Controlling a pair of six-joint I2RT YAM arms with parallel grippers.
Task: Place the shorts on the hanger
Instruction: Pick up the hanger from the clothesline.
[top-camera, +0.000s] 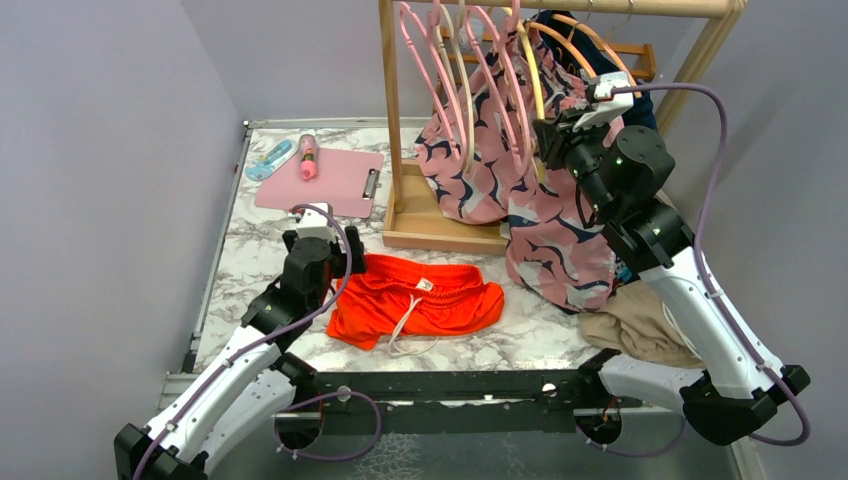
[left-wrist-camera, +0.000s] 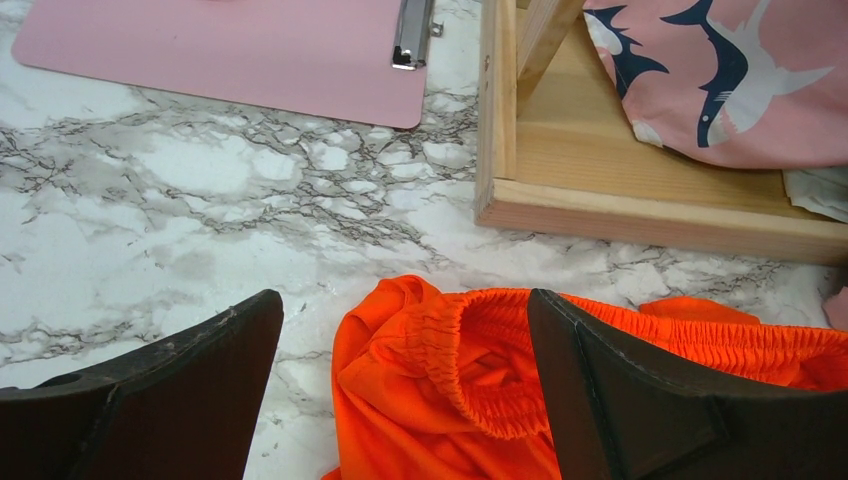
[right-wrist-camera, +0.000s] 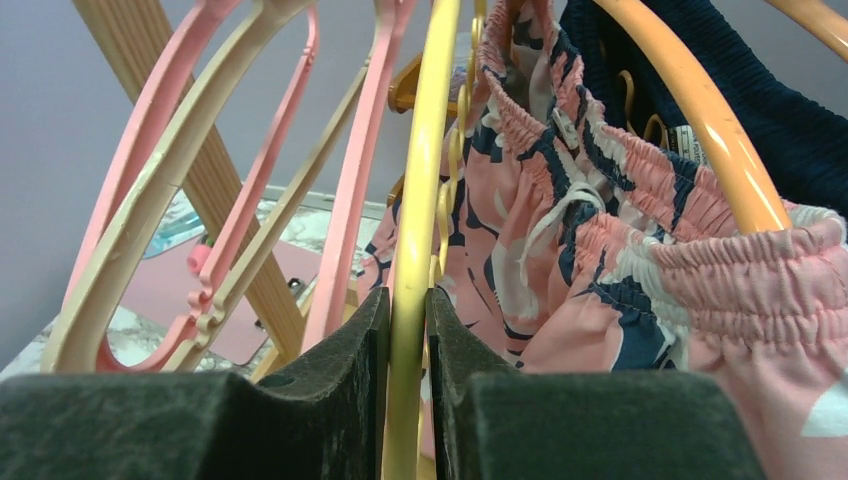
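orange-red shorts (top-camera: 420, 300): one pair is being counted.
pale-yellow hanger (right-wrist-camera: 420, 200): one is being counted.
pink hangers (right-wrist-camera: 348, 200): at least three are being counted, the overlap hiding any more.
orange hangers (right-wrist-camera: 700, 110): two are being counted.
cream hanger (right-wrist-camera: 140, 210): one is being counted.
shark-print shorts (top-camera: 560, 250): two pairs, it seems, are being shown.
beige garment (top-camera: 640, 330): one is being counted.
navy garment (right-wrist-camera: 790, 130): one is being counted.
pink clipboard (top-camera: 320, 180): one is being counted.
wooden rack (top-camera: 392, 120): one is being counted.

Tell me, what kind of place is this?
Most likely a robot practice corner, not a real home. A left arm and a right arm sit at a marble-look table between bare walls, and a wooden clothes rack holds a yellow hanger and pink shorts.
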